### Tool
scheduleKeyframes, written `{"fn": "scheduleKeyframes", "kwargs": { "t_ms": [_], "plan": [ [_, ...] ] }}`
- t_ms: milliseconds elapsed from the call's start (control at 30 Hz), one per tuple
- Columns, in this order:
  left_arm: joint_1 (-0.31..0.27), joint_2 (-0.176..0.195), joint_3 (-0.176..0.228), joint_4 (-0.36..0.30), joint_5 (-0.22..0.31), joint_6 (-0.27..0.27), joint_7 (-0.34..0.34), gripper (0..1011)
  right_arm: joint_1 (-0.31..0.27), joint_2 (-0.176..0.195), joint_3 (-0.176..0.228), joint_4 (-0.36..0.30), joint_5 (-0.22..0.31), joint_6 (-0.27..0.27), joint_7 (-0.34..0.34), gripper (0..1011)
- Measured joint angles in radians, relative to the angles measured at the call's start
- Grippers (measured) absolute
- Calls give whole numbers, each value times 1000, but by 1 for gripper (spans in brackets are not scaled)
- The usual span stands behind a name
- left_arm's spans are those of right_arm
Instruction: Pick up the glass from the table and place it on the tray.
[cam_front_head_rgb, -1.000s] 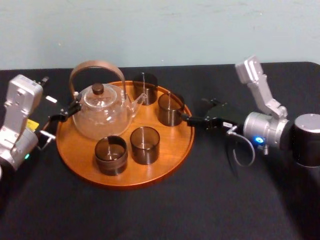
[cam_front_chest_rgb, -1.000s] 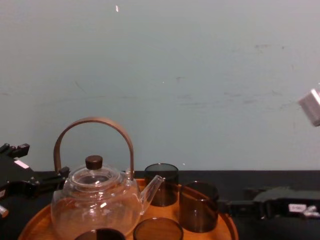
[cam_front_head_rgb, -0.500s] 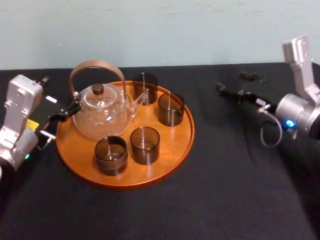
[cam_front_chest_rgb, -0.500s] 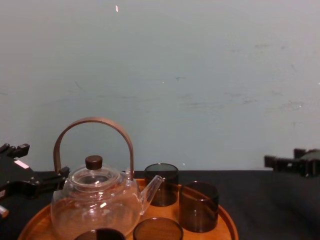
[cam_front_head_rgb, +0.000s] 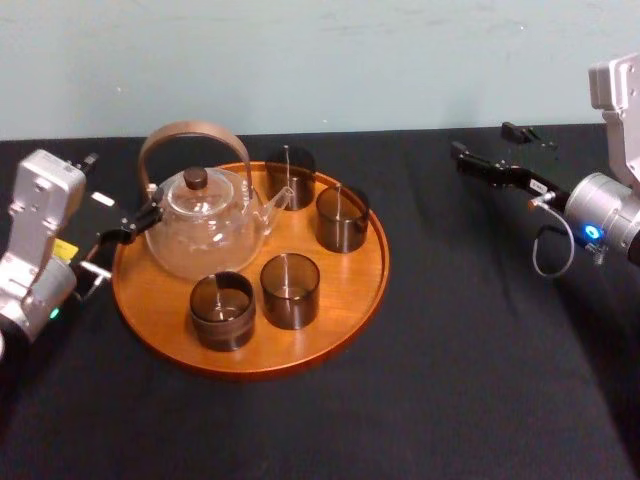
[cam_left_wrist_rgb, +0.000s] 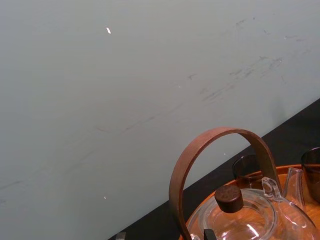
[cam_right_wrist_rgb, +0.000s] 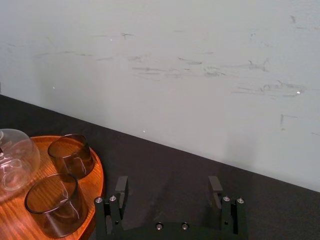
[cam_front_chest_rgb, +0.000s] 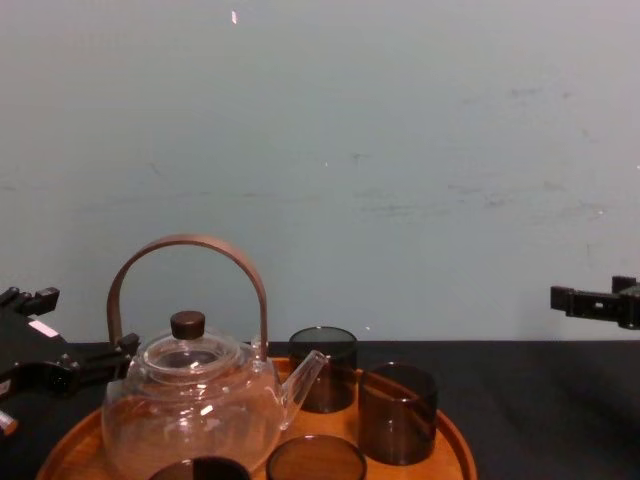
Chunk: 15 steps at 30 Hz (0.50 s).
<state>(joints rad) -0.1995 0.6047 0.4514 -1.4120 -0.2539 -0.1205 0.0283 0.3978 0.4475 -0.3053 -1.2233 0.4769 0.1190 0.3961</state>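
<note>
The left tool (cam_front_head_rgb: 130, 225), open and empty, sits just beside the teapot (cam_front_head_rgb: 200, 225) on the tray (cam_front_head_rgb: 350, 300), where four glasses (cam_front_head_rgb: 342, 218) stand. The right tool (cam_front_head_rgb: 480, 140), wide and empty, hangs well apart above the desk (cam_front_head_rgb: 450, 380). A left-arm jolt could topple the teapot.

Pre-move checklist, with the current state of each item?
1. The right gripper is empty with its fingers apart: ok.
2. The right gripper is off the tray, above the table to the tray's right: ok.
3. The back glass and right glass stand upright on the tray: ok.
4. The front-left glass and front-right glass stand upright on the tray: ok.
5. The left gripper is beside the teapot and not gripping it: ok.
</note>
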Motion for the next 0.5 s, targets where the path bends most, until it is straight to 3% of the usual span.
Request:
{"fn": "scheduleKeyframes", "kwargs": {
  "t_ms": [500],
  "plan": [
    [0,0,0,0,0,0,0,1010,-1,1,-6,-2,0,2,6,1002]
  ]
}}
